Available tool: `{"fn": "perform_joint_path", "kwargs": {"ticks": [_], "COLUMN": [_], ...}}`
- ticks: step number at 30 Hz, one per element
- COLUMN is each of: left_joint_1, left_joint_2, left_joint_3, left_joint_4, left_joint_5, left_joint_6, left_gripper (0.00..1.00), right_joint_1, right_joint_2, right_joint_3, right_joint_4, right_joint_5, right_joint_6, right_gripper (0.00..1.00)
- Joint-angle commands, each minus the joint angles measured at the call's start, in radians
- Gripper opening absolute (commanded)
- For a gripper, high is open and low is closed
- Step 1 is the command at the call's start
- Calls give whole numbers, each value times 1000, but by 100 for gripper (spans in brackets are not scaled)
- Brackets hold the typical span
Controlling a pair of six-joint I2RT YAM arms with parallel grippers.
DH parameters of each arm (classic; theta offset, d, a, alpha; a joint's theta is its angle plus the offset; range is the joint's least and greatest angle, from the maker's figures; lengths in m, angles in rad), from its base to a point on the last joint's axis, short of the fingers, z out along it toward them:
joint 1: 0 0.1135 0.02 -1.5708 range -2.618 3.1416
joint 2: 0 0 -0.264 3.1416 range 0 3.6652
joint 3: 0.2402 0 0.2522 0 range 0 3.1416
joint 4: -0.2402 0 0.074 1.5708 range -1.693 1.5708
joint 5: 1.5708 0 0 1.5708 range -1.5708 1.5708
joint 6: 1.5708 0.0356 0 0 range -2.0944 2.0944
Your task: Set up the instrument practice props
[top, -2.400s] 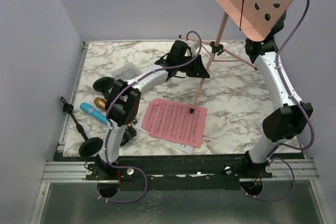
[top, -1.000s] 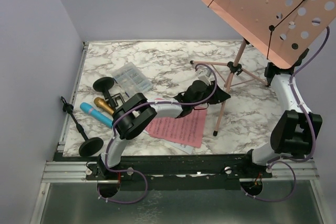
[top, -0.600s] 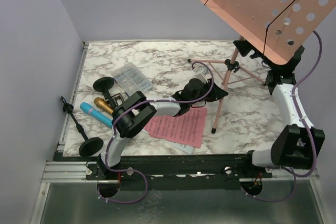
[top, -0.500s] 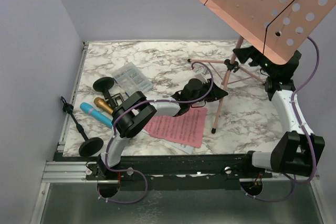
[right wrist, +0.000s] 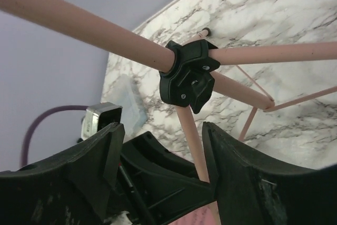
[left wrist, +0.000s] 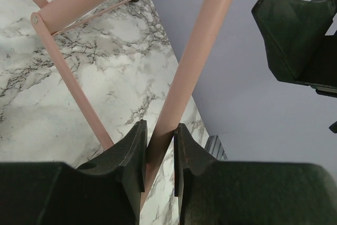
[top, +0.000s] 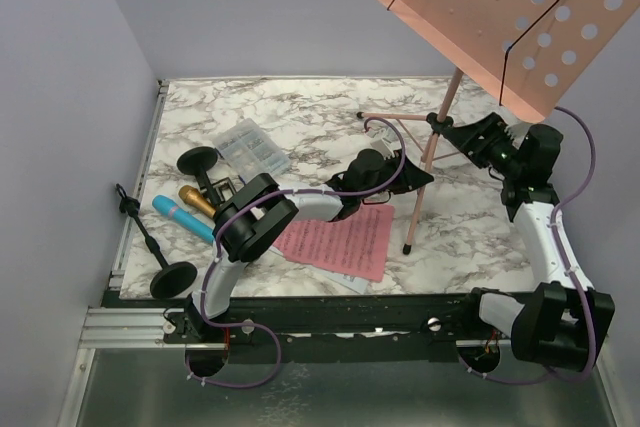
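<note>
- The music rack [top: 500, 17] was a flat pink panel punched with round holes and crossed by thin black wire clips. It sat tilted high over the far right of the counter [top: 300, 107].
- Under it, slim pink tubes met at a black plastic hub [right wrist: 187, 75], and thinner pink braces ran between the legs.
- The left gripper [left wrist: 158, 140] was clamped on one tripod leg [left wrist: 189, 72], with its black fingers pressed to both sides of the smooth tube.
- The right gripper [right wrist: 163, 140] had its jaws wide apart just below the hub. A leg passed between them without visibly touching either.
- The black-tipped foot of the held leg [top: 407, 246] was just beside the right edge of the pink sheet-music page [top: 335, 237]. That page lay flat near the front, with a white page [top: 345, 282] peeking out beneath it.
- At the left edge, the gold microphone [top: 195, 199] and the blue microphone [top: 178, 215] lay side by side. The two round-based mic mounts [top: 198, 160] [top: 173, 280] lay near them, beside a clear ribbed plastic box [top: 248, 147].
- Bare marble lay along the far edge and at the right front, between the page and the right arm.
- The counter was glossy white marble veined in grey, and pale lavender walls closed it in at the left, the back and the right. A ribbed aluminium rail [top: 130, 327] ran along the near edge.
</note>
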Motion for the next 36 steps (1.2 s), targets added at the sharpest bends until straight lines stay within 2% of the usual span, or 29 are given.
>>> {"fn": "perform_joint_path", "kwargs": {"ticks": [1,4,7,10,14,16,19,27,30,34,36], "left_joint_1": [39,39,39,39,38,38,38,36,33,29,30], "left_joint_2": [78,74,79,87,89,88,86,71,68,67,65], "left_joint_3": [-43,-48,-46,-39,-43,-44,-45,-62,-67,-69,-68], "left_joint_4": [-194,-194,-194,-194,-193,-191,-188,-188,-188,-187,-187], "left_joint_5": [-43,-43,-31,-16,-15,-16,-12,-23,-22,-23,-22], "left_joint_6": [-57,-52,-54,-60,-62,-63,-67,-51,-51,-54,-54], "left_gripper": [0,0,0,0,0,0,0,0,0,0,0], "right_joint_1": [-51,-108,-131,-131,-131,-131,-131,-138,-140,-151,-153], "right_joint_2": [23,73,118,173,193,228,272,373,465,611,682], "right_joint_3": [5,7,-38,-36,-54,-55,-66,-98,-159,-267,-281], "right_joint_4": [27,60,205,289,356,381,435,463,614,1011,1144], "right_joint_5": [-27,-88,-181,-270,-257,-264,-261,-196,-239,-283,-309], "right_joint_6": [174,232,317,323,360,384,449,640,806,1113,1184], "right_gripper": [66,58,47,46,51,48,36,32,32,38,42]}}
